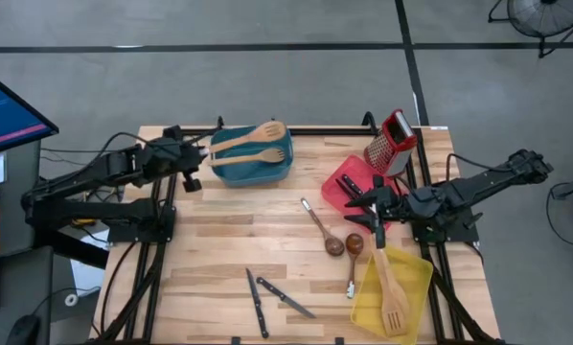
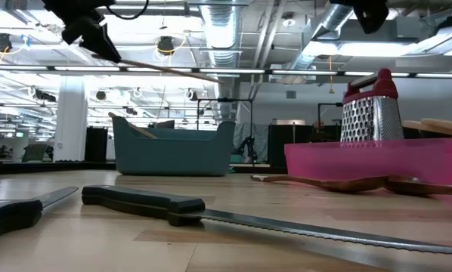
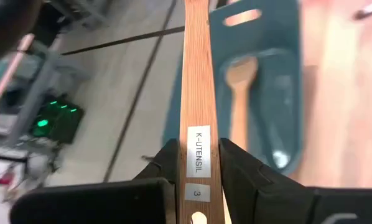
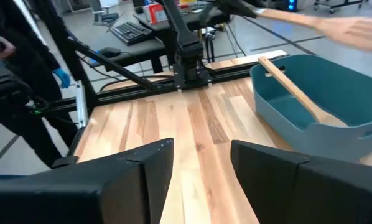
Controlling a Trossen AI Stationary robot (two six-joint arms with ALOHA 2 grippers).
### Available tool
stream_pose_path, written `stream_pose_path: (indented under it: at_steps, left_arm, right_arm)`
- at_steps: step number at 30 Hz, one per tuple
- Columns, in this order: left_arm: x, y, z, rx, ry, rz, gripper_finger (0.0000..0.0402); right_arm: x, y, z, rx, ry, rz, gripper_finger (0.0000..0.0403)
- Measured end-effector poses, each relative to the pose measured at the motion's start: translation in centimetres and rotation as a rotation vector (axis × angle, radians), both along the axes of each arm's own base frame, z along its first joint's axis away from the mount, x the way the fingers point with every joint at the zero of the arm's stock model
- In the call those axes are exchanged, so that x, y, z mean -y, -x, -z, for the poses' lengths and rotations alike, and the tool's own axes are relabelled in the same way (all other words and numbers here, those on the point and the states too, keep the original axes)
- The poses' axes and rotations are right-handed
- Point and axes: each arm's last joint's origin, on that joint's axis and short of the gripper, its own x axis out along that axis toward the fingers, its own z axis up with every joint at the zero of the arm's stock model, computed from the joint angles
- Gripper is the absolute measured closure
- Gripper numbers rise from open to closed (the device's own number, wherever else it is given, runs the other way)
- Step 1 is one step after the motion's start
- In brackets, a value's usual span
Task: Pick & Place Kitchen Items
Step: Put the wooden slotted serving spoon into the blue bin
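My left gripper (image 1: 208,150) is shut on a pale wooden utensil (image 1: 253,137) that reaches out over the teal bin (image 1: 251,171) at the table's far left. A second wooden utensil (image 1: 253,156) lies in that bin, its handle leaning on the rim (image 4: 279,73). My right gripper (image 1: 368,206) is open and empty above the table beside the red bin (image 1: 336,192). Two dark brown spoons (image 1: 322,230) (image 1: 354,247) and two black-handled knives (image 1: 256,302) (image 1: 286,297) lie on the table. A wooden slotted turner (image 1: 392,299) lies in the yellow bin (image 1: 416,278). My left gripper pinches the utensil's handle by its two narrow edges (image 3: 198,146) between its two fingers (image 3: 167,165), near the free end, at the label. The fingers come slanting down from the table's left. The utensil runs straight on past them, lifted clear above the teal bin.
A red-topped steel grater (image 1: 392,142) stands at the far right beside the red bin, which holds a black-handled item (image 1: 349,182). A monitor (image 1: 9,110) stands off the table's left. Bare wood (image 1: 239,230) lies between the arms. A person (image 4: 5,68) stands beyond the table in the right wrist view.
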Motion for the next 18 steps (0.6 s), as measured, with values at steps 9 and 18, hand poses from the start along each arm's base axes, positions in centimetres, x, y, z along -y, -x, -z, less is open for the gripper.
stream_pose_path:
  at_steps: [9,18]
  left_arm:
    - [-1.4,-0.6,2.5,-0.222,0.161,-0.054,0.0346]
    - [-2.7,-2.3,3.9,-0.301,0.236,-0.035,0.0346]
  right_arm:
    - [0.3,-0.1,0.0,-0.003,0.002,0.018,0.0230]
    - [0.4,-0.1,0.2,-0.016,0.007,0.020,0.0230]
